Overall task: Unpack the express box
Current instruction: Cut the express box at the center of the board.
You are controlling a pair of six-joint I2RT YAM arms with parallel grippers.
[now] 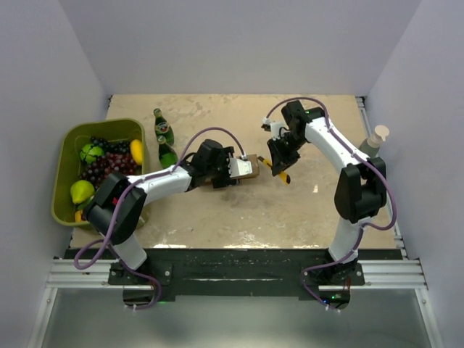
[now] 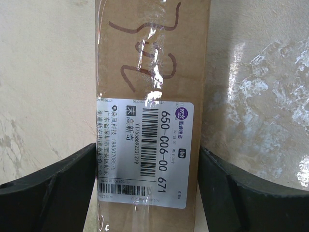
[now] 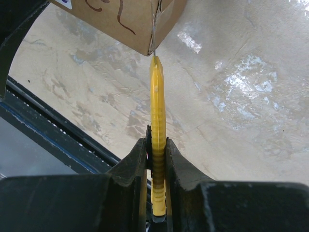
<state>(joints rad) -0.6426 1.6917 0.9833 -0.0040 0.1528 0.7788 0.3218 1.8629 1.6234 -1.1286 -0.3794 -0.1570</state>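
The express box (image 1: 247,168) is a brown carton with a white label, lying mid-table. In the left wrist view the box (image 2: 152,72) runs lengthwise between my fingers, label up, with handwriting and clear tape on top. My left gripper (image 1: 233,171) (image 2: 147,186) is shut on its two long sides. My right gripper (image 1: 279,161) (image 3: 157,150) is shut on the slim yellow utility knife (image 1: 280,174) (image 3: 157,101). The knife's thin blade tip touches the edge at the box's right end (image 3: 130,21).
A green bin (image 1: 67,141) with grapes, lemons and green fruit stands at the left. Two green bottles (image 1: 164,127) (image 1: 167,154) stand beside it, behind the left arm. A pale bottle (image 1: 374,142) stands at the right wall. The black rail (image 3: 53,121) marks the table's near edge.
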